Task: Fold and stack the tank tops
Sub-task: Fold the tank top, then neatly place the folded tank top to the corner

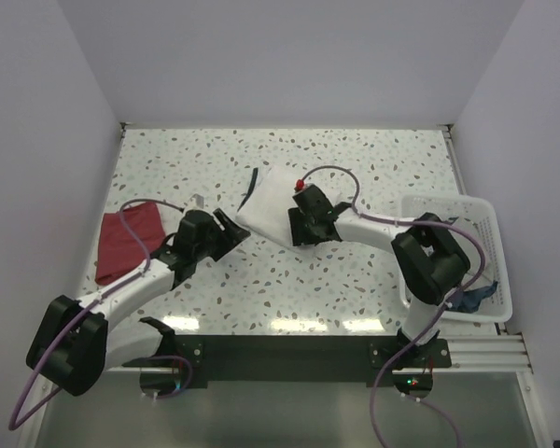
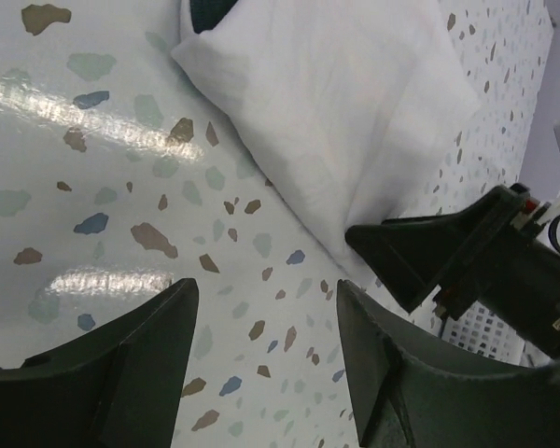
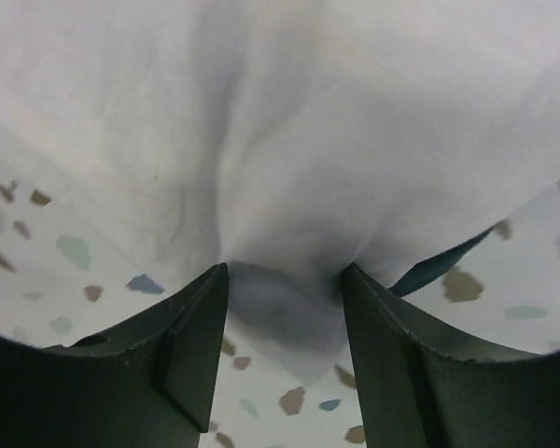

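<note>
A white tank top (image 1: 271, 201), folded into a compact packet, lies at the centre of the speckled surface (image 1: 355, 159). A strip of its navy trim (image 1: 251, 183) shows at the packet's upper left edge.

The right hand (image 1: 303, 229) sits low over the packet's lower right corner. Its fingers (image 3: 168, 355) are set fairly wide astride a pucker of white cloth and are not closed on it (the wrist view shows fabric dipping into the gap, with room to spare). The stance looks meant for pinching that corner, to lift or fold it.

The left hand (image 1: 235, 227) hovers just beside the packet's lower left edge. Its fingers are wide with only bare surface between them, and it is probably placed to take the opposite edge or steady the cloth.

A dark red tank top (image 1: 126, 243) lies roughly squared at the left of the frame, well apart from the white one. It may be the base for the stack.

A white lattice basket (image 1: 448, 205) stands at the right edge, holding crumpled blue and whitish-grey cloth (image 1: 476, 297).

The count:
- Two tank tops, one white and one dark red.
- Two hands, neither holding anything.
- One basket, with blue and whitish-grey cloth inside it.
</note>
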You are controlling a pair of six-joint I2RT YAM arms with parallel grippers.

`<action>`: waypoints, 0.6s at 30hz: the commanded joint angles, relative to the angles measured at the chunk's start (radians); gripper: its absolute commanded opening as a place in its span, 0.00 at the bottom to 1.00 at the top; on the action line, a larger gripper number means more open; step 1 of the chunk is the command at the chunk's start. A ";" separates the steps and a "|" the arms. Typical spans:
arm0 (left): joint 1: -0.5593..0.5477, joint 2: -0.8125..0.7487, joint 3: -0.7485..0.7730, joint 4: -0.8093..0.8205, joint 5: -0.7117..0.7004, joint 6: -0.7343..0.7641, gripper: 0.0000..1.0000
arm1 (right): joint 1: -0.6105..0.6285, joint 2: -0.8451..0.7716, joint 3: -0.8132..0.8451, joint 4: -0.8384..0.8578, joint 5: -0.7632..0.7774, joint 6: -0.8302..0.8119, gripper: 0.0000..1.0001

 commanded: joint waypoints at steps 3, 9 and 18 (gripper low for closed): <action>0.090 -0.053 -0.009 -0.075 -0.026 0.042 0.67 | 0.171 -0.088 -0.070 0.130 -0.171 0.252 0.57; 0.158 -0.019 0.017 -0.100 -0.007 0.100 0.67 | 0.188 -0.197 -0.053 0.072 -0.094 0.307 0.60; 0.203 -0.001 0.131 -0.159 0.014 0.164 0.66 | 0.268 -0.248 0.035 -0.029 0.089 0.202 0.60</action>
